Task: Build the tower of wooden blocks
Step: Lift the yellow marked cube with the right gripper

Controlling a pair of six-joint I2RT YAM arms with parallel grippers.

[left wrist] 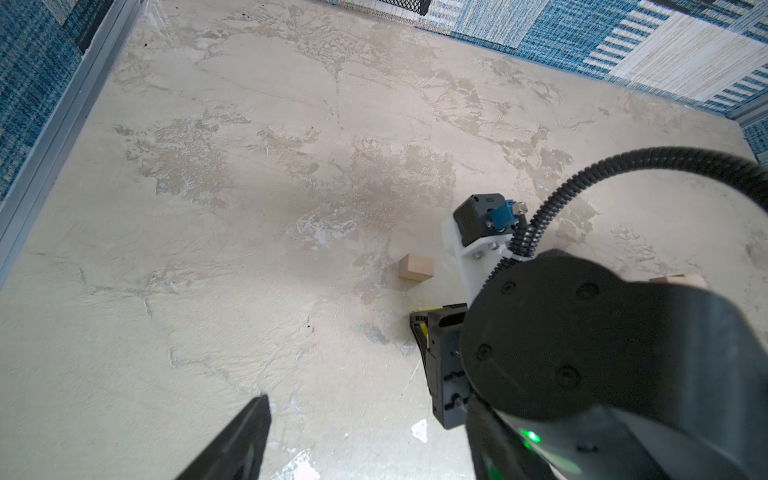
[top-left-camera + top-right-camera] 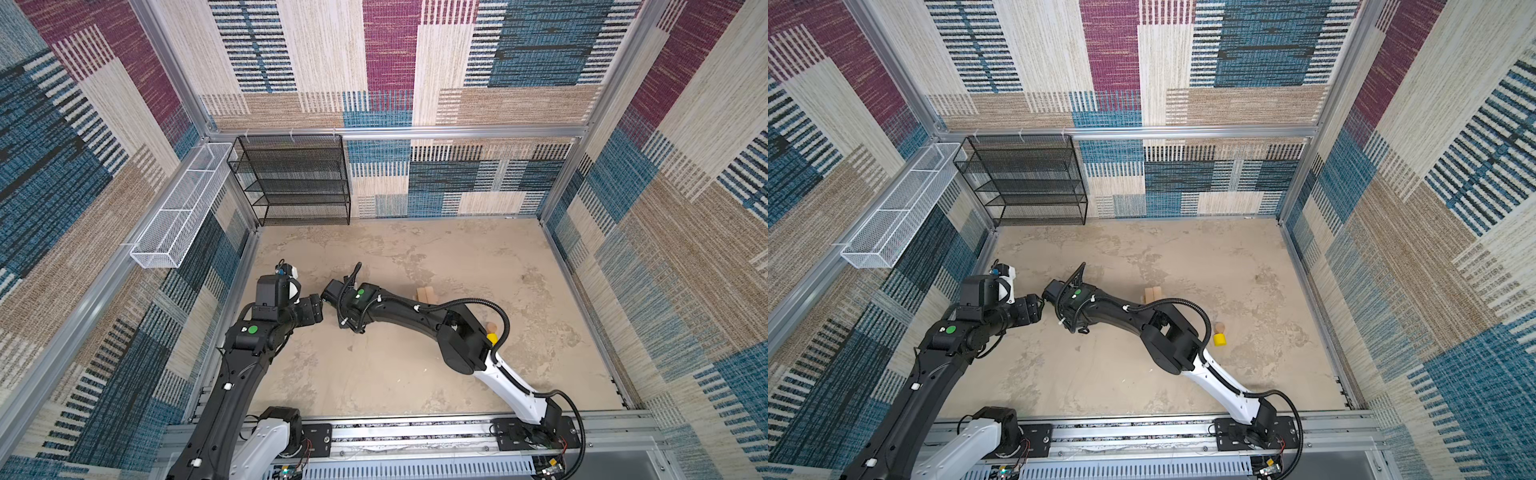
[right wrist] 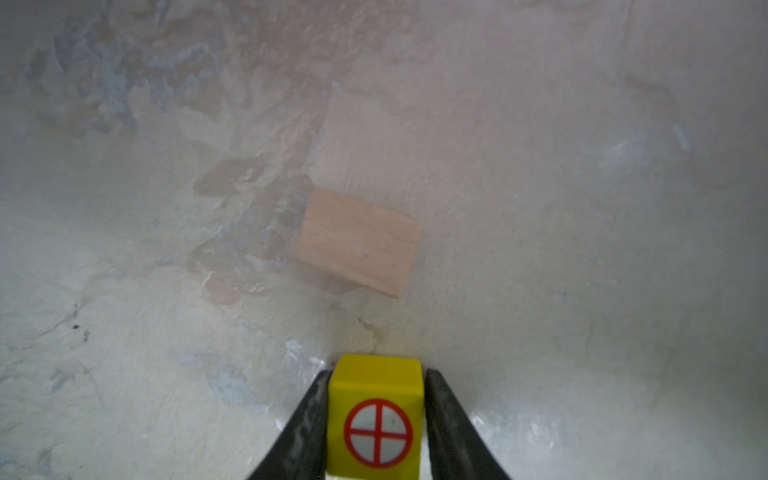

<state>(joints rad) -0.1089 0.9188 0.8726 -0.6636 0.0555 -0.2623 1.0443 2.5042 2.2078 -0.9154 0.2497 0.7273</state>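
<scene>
Between the fingertips of the right hand the red-marked yellow cube sits clamped over the bench, a tan brick lying just ahead. The left hand, close by, looks parted and empty. With the two hands so near, a swing could bump them together and jolt the cube loose or scatter that brick. The bench is mottled beige, plaster-like; beyond stand woven patchwork walls, a black mesh rack and a white wire basket.

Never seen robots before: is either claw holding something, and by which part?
The right gripper pinches the yellow cube by two opposite sides; the left gripper holds nothing.
</scene>
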